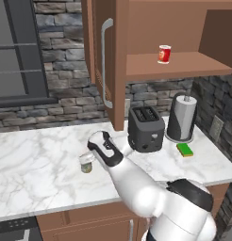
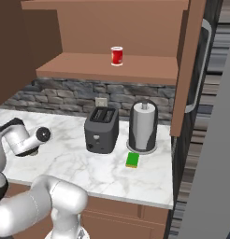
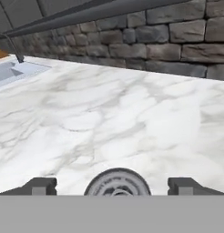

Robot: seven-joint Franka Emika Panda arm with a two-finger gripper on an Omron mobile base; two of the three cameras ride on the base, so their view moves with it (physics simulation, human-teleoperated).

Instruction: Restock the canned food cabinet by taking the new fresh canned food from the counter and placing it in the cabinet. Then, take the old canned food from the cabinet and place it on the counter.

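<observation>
The red can (image 1: 164, 53) (image 2: 117, 56) stands upright on the shelf of the open wooden cabinet (image 1: 184, 66) (image 2: 89, 67). The olive-grey can (image 1: 86, 165) stands on the white marble counter (image 1: 37, 160), left of the toaster. In the hand view its pale round top (image 3: 117, 183) lies between my two fingertips (image 3: 38, 185), with a gap on each side. My gripper (image 1: 86, 158) (image 3: 113, 185) is open and hangs right over this can, straddling it without touching.
A dark toaster (image 1: 145, 128) (image 2: 102, 129), a paper towel holder (image 1: 181, 117) (image 2: 143, 126) and a green sponge (image 1: 185, 149) (image 2: 132, 160) sit to the right under the cabinet. The cabinet door (image 1: 104, 61) hangs open. A sink edge (image 3: 9, 68) lies far left.
</observation>
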